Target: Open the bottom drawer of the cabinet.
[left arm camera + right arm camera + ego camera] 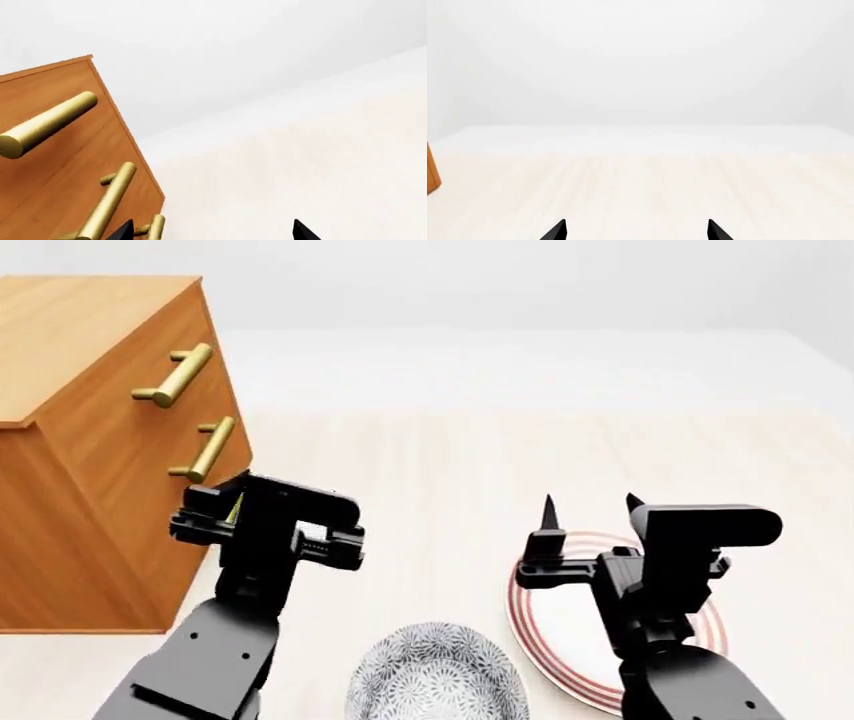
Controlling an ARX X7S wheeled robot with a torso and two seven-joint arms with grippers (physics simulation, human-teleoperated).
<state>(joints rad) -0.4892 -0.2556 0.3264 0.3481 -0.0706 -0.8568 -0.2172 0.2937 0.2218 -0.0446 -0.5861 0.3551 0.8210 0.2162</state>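
Three brass handles are showing on the front of the cabinet (94,470), which is standing at the left on the pale table (441,460). The bottom drawer (133,212) is sitting closed and lowest. The left gripper (210,232) is hanging just beside its handle with fingers spread apart. The right gripper (589,505) is also standing open, above a red-ringed plate (561,640), near a patterned bowl (434,675).

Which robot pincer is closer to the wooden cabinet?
Left. The left pincer sits right at the cabinet front, by the lowest brass handle. The right pincer hovers apart, over the red-ringed plate.
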